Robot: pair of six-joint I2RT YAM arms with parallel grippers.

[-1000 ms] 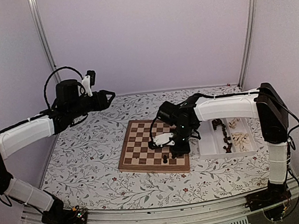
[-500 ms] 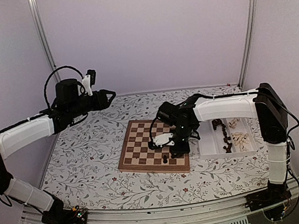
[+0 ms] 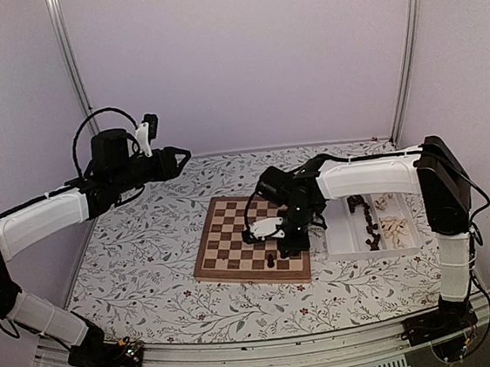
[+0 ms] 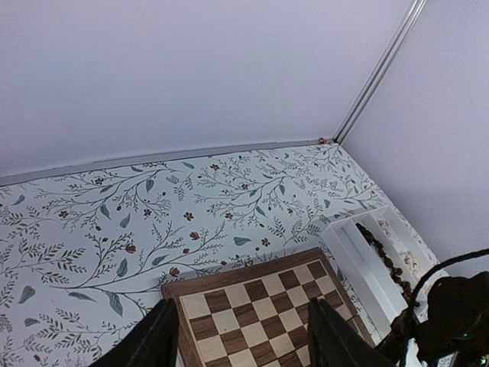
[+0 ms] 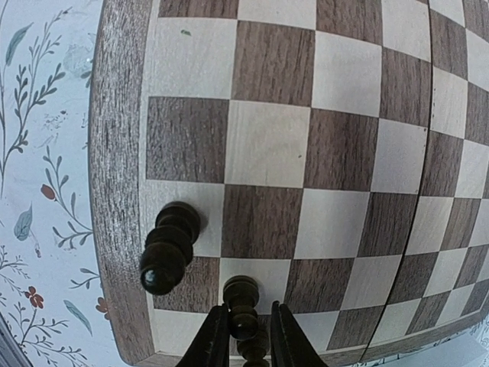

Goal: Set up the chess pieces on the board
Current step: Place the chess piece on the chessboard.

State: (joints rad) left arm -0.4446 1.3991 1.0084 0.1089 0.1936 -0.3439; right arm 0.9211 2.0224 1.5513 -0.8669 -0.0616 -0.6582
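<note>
The board (image 3: 233, 237) lies mid-table. Three dark chess pieces stand at its near right corner. One (image 5: 170, 248) stands free by the border and shows in the top view too (image 3: 271, 260). Another rests on a light square between the fingers of my right gripper (image 5: 244, 336), whose jaws are slightly open, with a thin gap beside the piece. From above, that right gripper (image 3: 289, 247) points down at the corner. My left gripper (image 3: 177, 160) hovers high at the left, open and empty (image 4: 246, 336), looking at the board's far edge (image 4: 260, 306).
A white compartment tray (image 3: 347, 241) sits right of the board, with dark pieces (image 3: 367, 214) and cream pieces (image 3: 397, 227) in its sections. It also shows in the left wrist view (image 4: 359, 252). Floral cloth covers the table; walls enclose three sides.
The right gripper's jaws have eased apart around the dark piece, and the wrist has shifted very slightly. The left arm has not moved.
</note>
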